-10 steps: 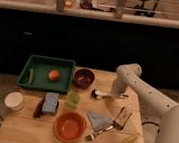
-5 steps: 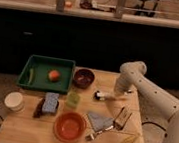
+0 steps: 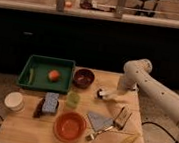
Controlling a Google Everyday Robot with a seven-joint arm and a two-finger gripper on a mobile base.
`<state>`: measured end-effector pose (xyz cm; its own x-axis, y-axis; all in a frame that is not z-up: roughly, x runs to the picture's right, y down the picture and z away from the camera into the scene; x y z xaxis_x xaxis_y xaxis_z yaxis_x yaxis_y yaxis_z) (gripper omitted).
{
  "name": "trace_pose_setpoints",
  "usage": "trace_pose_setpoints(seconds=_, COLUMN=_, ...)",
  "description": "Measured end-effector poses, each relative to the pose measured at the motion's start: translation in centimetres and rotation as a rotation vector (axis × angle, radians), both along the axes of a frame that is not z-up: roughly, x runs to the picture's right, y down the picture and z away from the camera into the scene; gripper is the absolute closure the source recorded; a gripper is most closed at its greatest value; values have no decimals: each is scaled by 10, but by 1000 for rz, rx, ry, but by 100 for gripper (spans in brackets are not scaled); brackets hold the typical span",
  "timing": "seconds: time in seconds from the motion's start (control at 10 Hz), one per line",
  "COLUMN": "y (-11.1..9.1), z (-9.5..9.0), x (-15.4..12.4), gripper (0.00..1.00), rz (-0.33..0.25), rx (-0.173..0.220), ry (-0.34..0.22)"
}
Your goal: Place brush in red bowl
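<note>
The brush (image 3: 100, 93) lies low over the table's middle right. Its dark bristle head points left and its cream handle (image 3: 108, 94) runs right into my gripper. The gripper comes down from the white arm on the right and is shut on that handle. Most of the handle is hidden by the gripper. The red bowl (image 3: 69, 125), wide and orange-red, stands empty at the front of the table, down and left of the gripper.
A dark maroon bowl (image 3: 83, 77) sits just left of the brush. A green tray (image 3: 37, 81) holds an orange ball at the back left. Nearby are a green cup (image 3: 72, 100), a sponge (image 3: 51, 103), a white cup (image 3: 13, 101), a grey cloth (image 3: 99, 120), a metal utensil (image 3: 99, 132), a small box (image 3: 122, 118) and a yellow stick (image 3: 128, 141).
The arm's elbow has swung slightly right and up. The gripper has stayed at the brush and has finished closing.
</note>
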<state>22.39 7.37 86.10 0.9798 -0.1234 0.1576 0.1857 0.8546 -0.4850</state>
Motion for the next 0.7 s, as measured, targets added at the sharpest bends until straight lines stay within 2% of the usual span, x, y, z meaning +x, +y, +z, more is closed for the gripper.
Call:
trace_pose_setpoints(seconds=0.4, y=0, z=-18, x=7, gripper=99, rz=-29, rx=25, ry=-4)
trace_pose_setpoints(seconds=0.7, y=-4, z=-45, x=7, gripper=99, rz=-54, rx=42, ry=-13)
